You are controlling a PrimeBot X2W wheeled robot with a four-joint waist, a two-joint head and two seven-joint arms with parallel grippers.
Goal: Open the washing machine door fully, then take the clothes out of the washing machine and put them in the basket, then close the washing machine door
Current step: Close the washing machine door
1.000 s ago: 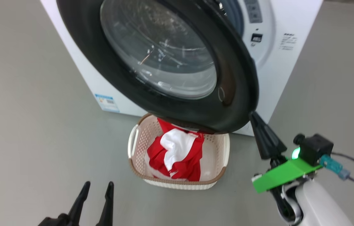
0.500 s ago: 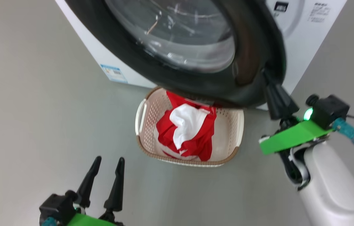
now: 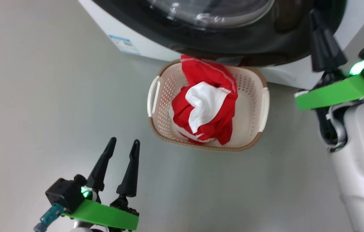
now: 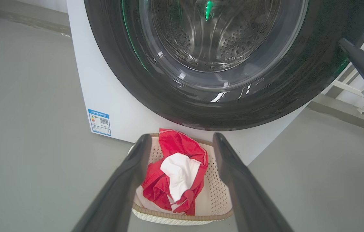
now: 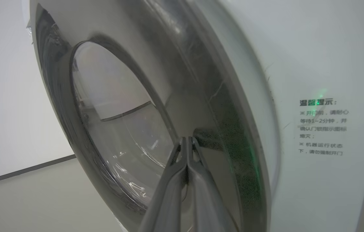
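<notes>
The washing machine [image 4: 85,80] is the biggest thing, and it stands past the tips of both grippers. Its top is cut off in every view.

The washing machine door [image 4: 156,93] is the big black ring with glass in the middle. It stands out at an angle from the white front. It is not shut all the way. Through the glass, the drum holes look dim and shiny.

In the right wrist view the door [image 5: 230,129] is blurry and half cut off.

The basket [image 3: 249,106] sits on the floor, ahead of the left gripper [image 3: 124,140] and a bit to its right. It is well apart from those fingers. Its far end hides under the door's rim. In the left wrist view the two fingers cover both sides of the basket [image 4: 215,196].

The clothes [image 3: 207,103] are in the basket, red with a white patch on top. Their far edge slips under the door, so I cannot see where they end.

The left gripper's fingers are spread wide and hold nothing. The right gripper [image 5: 186,139] has its fingers pressed together with nothing between them. Its tips are right at the door's edge, by a dark dip. I cannot tell if they touch it.

A small blue label [image 4: 99,121] sits past the left gripper, to its left. A sticker [image 5: 322,127] with tiny writing is to the right of the right gripper's tips.
</notes>
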